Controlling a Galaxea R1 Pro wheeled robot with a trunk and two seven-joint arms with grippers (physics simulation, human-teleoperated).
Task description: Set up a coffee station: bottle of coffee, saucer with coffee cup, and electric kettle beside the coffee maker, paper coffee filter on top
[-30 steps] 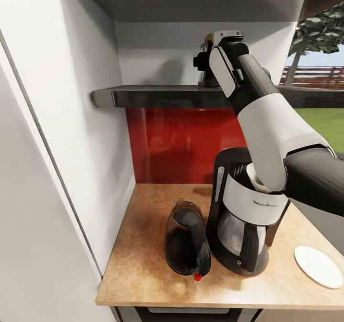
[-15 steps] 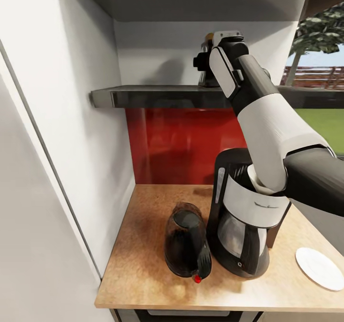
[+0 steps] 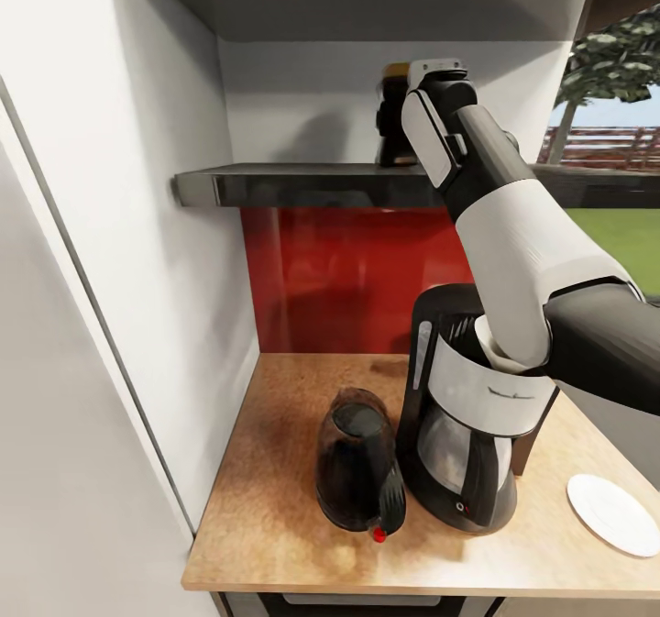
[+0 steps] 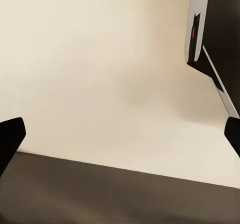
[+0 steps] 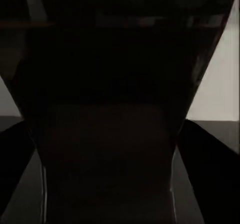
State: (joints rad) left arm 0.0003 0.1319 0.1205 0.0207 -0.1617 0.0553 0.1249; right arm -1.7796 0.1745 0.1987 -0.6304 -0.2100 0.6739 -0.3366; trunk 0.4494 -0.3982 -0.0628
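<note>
Bottle of coffee (image 3: pixel 395 113) being fetched from shelf (image 3: pixel 302 184).
Right gripper (image 5: pixel 107 184) straddles it, grip uncertain; next, lift clear toward coffee maker (image 3: pixel 467 415).

Dark coffee bottle (image 3: pixel 395 115) upright on shelf (image 3: pixel 302 182), above coffee maker (image 3: pixel 467 415) beside kettle (image 3: pixel 357 461).

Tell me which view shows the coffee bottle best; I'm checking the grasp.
The head view: the bottle of coffee stands upright on the shelf, partly behind the right gripper. The right wrist view has it as a dark close-up. The left wrist view faces a wall.
</note>
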